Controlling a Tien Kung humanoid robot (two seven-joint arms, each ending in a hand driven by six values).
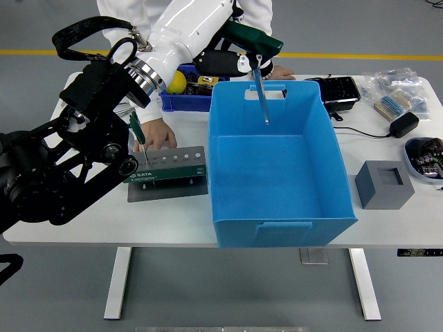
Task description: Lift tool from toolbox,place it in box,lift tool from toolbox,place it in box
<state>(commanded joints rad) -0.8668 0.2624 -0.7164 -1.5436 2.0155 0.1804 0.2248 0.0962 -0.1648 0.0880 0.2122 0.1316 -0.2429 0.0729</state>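
White table (pixel 291 238) | left hand (pixel 232 59) grips one screwdriver (pixel 261 93) over one box (pixel 277 162) | one screwdriver in toolbox (pixel 166 166)

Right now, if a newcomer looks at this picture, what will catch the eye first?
The big blue box fills the table's middle, open and empty. Above its far wall the robot's left hand holds a screwdriver, shaft hanging down into the box. Left of the box, a person's hand rests behind the tool holder, where one green-handled screwdriver stands.

Left robot hand (pixel 232 61) holds screwdriver (pixel 261 93) over blue box (pixel 277 228).
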